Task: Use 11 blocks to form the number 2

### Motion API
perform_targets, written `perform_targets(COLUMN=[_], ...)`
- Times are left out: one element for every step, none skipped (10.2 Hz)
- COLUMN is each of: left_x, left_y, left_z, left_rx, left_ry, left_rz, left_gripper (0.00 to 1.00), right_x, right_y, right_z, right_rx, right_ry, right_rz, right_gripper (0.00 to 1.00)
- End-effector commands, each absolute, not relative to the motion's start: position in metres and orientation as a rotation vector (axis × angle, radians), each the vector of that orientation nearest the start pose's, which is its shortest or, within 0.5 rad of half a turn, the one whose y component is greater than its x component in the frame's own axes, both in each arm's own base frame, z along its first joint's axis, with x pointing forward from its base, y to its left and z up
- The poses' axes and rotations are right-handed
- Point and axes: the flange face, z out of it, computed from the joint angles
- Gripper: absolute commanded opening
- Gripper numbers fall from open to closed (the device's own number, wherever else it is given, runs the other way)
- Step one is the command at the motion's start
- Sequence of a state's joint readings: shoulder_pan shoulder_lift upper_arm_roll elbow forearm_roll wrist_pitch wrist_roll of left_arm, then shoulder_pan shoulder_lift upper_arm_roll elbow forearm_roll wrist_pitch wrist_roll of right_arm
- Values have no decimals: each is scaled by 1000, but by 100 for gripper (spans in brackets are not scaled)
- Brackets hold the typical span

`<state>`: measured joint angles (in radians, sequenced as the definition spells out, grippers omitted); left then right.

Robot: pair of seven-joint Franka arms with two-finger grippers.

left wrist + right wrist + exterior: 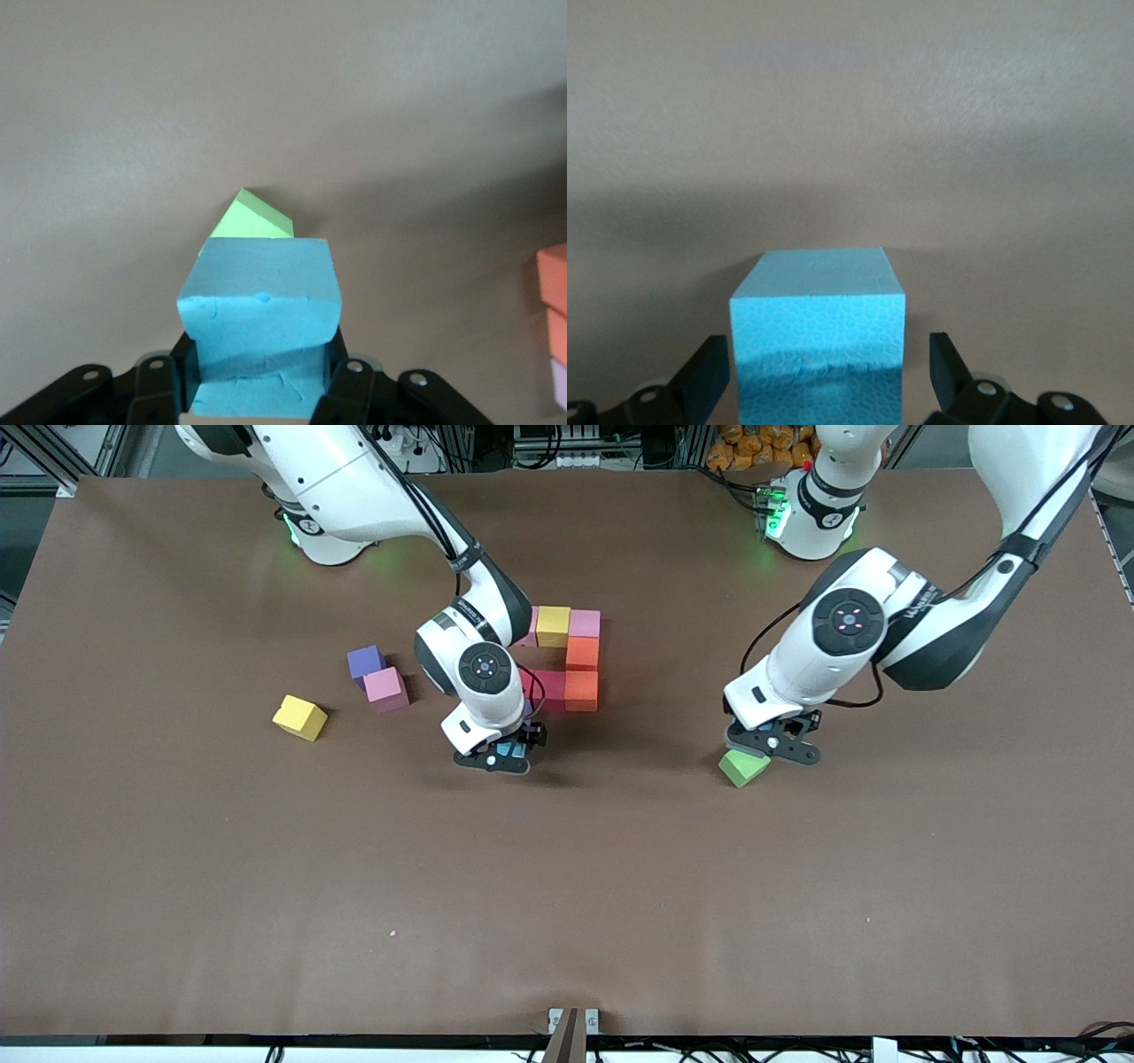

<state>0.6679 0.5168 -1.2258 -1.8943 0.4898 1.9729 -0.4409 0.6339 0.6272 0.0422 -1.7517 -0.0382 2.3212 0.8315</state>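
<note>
The partly built number 2 lies mid-table: a yellow block and a pink block in its top bar, two orange blocks below the pink one, and a red block beside the lower orange. My right arm hides part of it. My right gripper is open around a light blue block that rests on the table just nearer to the camera than the red block, with a gap at each finger. My left gripper is shut on another light blue block, over the green cube.
Toward the right arm's end of the table lie three loose blocks: a purple one, a pink one touching it, and a yellow one. The brown table stretches wide toward the front camera.
</note>
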Motion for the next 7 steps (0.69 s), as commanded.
perform_targets(left_x=[555, 554, 553, 553, 555, 555, 557], left_y=[-266, -290, -315, -342, -366, -392, -411], left_z=[407, 414, 411, 401, 385, 371, 358], left_rx=[-3208, -3231, -3230, -3201, -3157, -3106, -3060], left_ry=[275, 125, -35, -215, -448, -641, -788], left_rz=[113, 104, 107, 108, 125, 124, 105], left_gripper=[32, 32, 31, 31, 31, 31, 31], right_x=[523, 526, 527, 529, 534, 537, 541], right_y=[396, 391, 389, 380, 363, 346, 326], right_z=[246, 266, 288, 314, 341, 362, 376], right_rx=[-3173, -3173, -3164, -3159, -3158, -3166, -3183], right_ry=[247, 267, 276, 304, 339, 335, 264], right_rz=[67, 74, 64, 54, 54, 66, 96], right_gripper=[100, 100, 100, 100, 100, 100, 100])
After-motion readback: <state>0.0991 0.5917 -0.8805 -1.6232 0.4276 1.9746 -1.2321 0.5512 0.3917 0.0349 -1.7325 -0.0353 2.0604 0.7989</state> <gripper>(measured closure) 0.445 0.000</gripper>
